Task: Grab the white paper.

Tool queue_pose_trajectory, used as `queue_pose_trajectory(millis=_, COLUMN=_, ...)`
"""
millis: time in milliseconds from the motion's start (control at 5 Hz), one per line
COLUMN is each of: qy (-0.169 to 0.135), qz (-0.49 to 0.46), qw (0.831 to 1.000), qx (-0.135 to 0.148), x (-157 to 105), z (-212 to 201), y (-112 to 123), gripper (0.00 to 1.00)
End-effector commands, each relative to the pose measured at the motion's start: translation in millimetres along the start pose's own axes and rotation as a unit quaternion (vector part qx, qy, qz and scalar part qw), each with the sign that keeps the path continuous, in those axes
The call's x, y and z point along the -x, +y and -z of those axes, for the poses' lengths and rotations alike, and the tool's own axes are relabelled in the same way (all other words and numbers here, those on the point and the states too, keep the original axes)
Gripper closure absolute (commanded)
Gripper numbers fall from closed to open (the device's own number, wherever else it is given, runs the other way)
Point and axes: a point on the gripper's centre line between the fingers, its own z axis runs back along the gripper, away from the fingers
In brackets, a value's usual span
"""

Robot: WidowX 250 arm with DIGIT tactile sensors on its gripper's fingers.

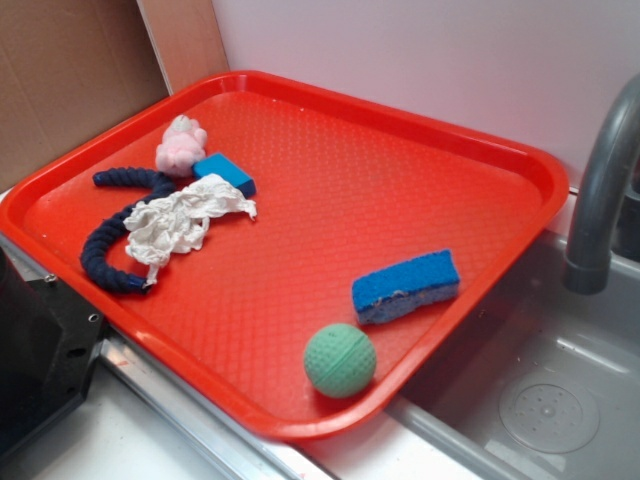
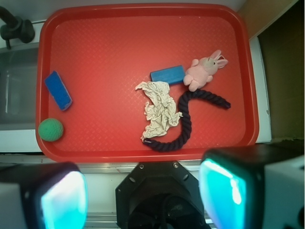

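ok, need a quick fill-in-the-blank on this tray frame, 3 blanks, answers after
1. The crumpled white paper wad lies partly on the dark blue ____.
2. The green textured ball sits on the ____ plastic tray.
3. The pale pink fluffy bunny toy touches the small blue ____.

Answers: rope; red; block
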Motion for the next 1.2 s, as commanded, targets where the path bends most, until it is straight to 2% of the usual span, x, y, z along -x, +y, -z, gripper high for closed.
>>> queue_pose_trajectory(millis=0, qy=0.0, qz=0.0, qw=1.0, qx=0.0, x=0.0, z=0.0, y=0.0, gripper=0.0)
queue_pose_trajectory(millis=200, qy=-0.004, qz=0.009, qw=1.0, qx=-0.01, x=-11.9, z=47.6, y=13.2, gripper=0.0)
queue_pose_trajectory(millis=400, qy=0.005, qz=0.04, qw=0.999, qx=-0.027, x=-16.0, z=88.8, y=20.9, gripper=0.0)
queue_pose_trajectory(millis=600, qy=0.008, qz=0.072, qw=0.997, qx=-0.02, x=-7.3, z=117.6, y=24.3, gripper=0.0)
queue_pose_trajectory(millis=800, qy=0.026, qz=0.19, qw=0.981, qx=0.02, x=-15.4, z=157.1, y=28.3, gripper=0.0)
queue_pose_trajectory(millis=1000, qy=0.041, qz=0.243, qw=0.969, qx=0.003, x=-31.8, z=183.8, y=35.9, gripper=0.0)
